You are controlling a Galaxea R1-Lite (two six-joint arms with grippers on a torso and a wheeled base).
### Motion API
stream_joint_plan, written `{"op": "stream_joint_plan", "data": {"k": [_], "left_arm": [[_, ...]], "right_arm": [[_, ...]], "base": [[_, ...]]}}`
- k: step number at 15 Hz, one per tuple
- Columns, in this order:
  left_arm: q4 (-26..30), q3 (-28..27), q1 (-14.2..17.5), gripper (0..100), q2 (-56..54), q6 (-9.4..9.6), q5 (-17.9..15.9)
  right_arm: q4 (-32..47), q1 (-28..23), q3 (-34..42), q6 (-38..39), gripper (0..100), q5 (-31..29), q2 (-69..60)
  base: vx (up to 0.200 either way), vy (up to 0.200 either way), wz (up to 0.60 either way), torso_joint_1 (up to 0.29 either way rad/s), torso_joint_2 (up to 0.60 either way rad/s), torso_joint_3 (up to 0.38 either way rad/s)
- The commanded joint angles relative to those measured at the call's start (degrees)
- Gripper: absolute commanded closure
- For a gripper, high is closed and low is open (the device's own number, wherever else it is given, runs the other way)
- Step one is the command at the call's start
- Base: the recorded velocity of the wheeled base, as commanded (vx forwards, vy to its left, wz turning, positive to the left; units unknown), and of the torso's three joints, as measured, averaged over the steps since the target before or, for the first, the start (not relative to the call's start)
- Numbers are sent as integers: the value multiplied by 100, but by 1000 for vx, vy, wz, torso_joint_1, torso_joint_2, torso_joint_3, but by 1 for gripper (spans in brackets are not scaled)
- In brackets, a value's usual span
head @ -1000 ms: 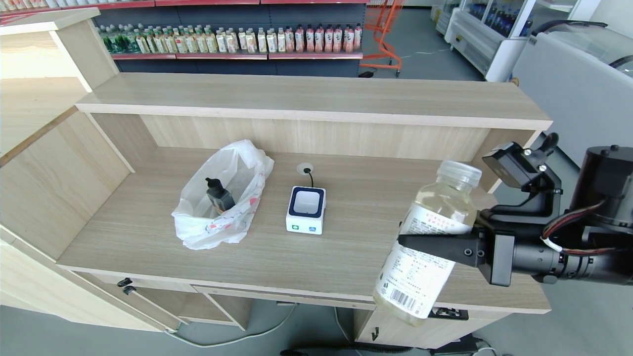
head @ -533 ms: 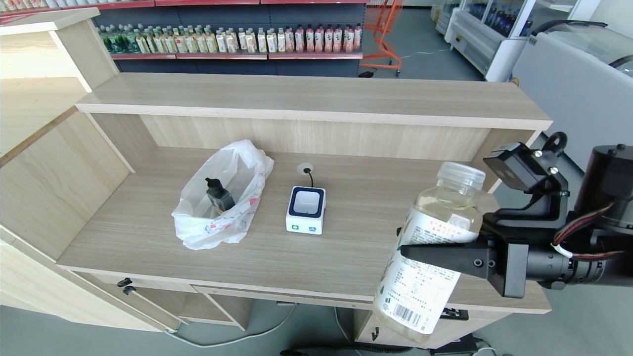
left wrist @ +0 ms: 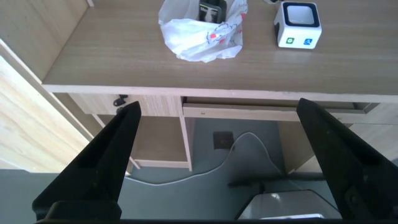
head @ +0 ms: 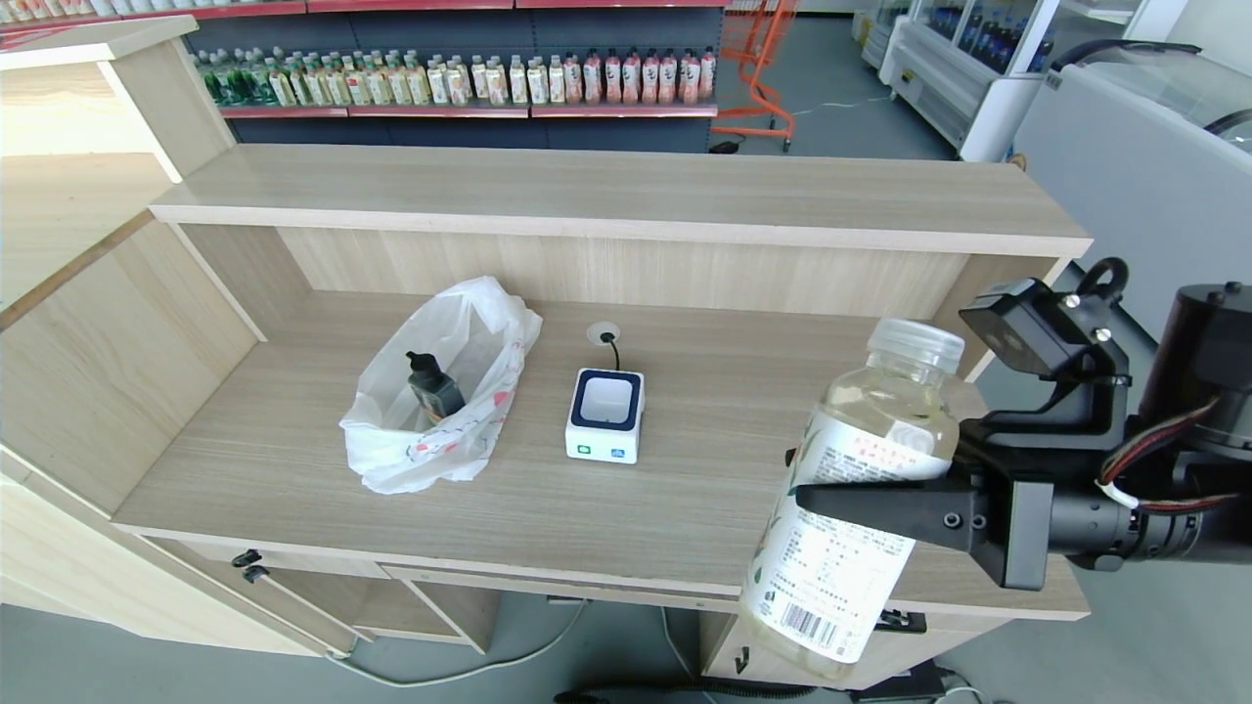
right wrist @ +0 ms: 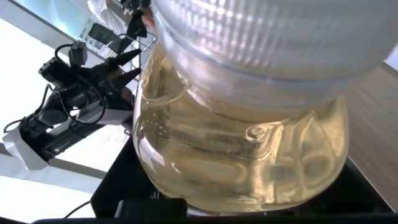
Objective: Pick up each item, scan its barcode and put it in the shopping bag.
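Note:
My right gripper [head: 861,489] is shut on a clear bottle [head: 851,489] of pale yellow drink with a white label; it hangs tilted above the counter's right front corner, barcode near its lower end. The bottle's shoulder and cap [right wrist: 249,124] sit close to the right wrist camera. A white shopping bag [head: 440,391] lies open on the counter's left with a dark bottle [head: 433,386] inside. The white barcode scanner [head: 605,414] stands at mid-counter. My left gripper [left wrist: 217,168] is open, held high in front of the counter; from there the bag [left wrist: 202,31] and scanner [left wrist: 298,25] are seen.
The wooden counter [head: 685,469] has a raised back shelf [head: 606,196] and side walls. The scanner's cable runs into a grommet hole [head: 603,332] behind it. Store shelves of drinks and freezers stand beyond. Bare counter lies between the scanner and the held bottle.
My right gripper and the bottle have drifted slightly right and down, then nearly settled. The bag, scanner and left arm are unchanged.

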Motion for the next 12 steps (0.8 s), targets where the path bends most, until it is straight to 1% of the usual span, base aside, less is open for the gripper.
{"op": "stream_joint_plan", "data": {"k": [1, 8, 10, 11, 12], "left_arm": [[0, 1, 1, 0, 9, -1, -1], [0, 1, 1, 0, 9, -1, -1], [0, 1, 1, 0, 0, -1, -1], [0, 1, 1, 0, 0, -1, -1], [0, 1, 1, 0, 9, -1, -1]], "right_arm": [[-2, 2, -4, 14, 100, 20, -33], [-11, -42, -13, -12, 100, -16, -85], [-55, -324, -31, -557, 100, -306, -68], [-29, -658, 13, -1647, 100, -833, -112], [-37, -1044, 163, -2332, 100, -1105, -217]], "base": [[0, 0, 0, 0, 0, 0], [0, 0, 0, 0, 0, 0], [0, 0, 0, 0, 0, 0], [0, 0, 0, 0, 0, 0], [0, 0, 0, 0, 0, 0]]}}
